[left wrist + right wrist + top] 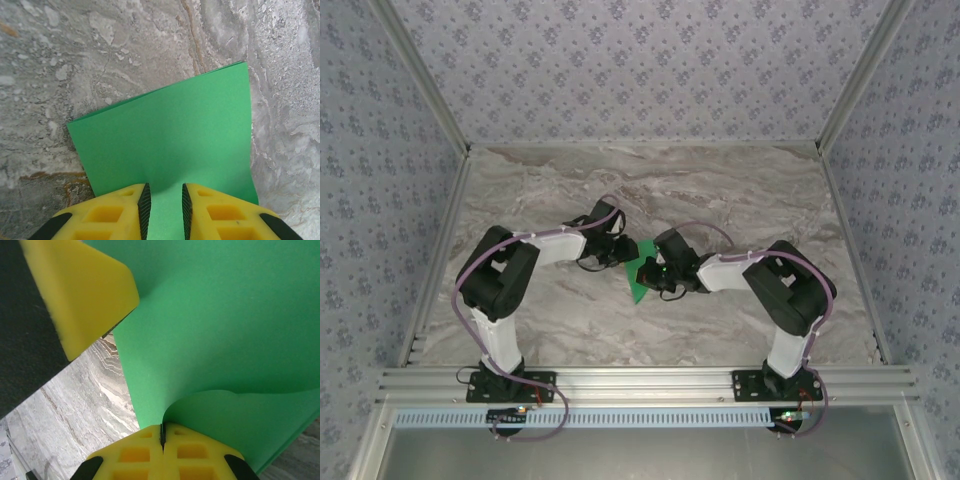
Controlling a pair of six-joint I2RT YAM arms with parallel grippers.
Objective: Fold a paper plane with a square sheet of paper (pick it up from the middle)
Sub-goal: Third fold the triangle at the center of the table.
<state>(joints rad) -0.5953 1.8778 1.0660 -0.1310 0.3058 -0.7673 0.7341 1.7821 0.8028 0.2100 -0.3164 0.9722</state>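
hidden: from above, the arms cover most of the sheet [638, 287], so its outline is unclear
left gripper [164, 207]: jaws parted, green showing in the gap (perhaps pressing down)
right gripper [161, 436]: pinched tight on a curled sheet edge
sheet: thin, smooth, bright green, sitting mid-table between the arms
table [720, 190]: veined grey marble

The left arm [500, 280] and right arm [790, 290] bend inward, elbows out, wrists meeting at the square sheet of paper [170, 130]. The left gripper [164, 200], on the sheet's left, has its jaws slightly parted. The right gripper [162, 432], on the sheet's right, pinches its edge tight.
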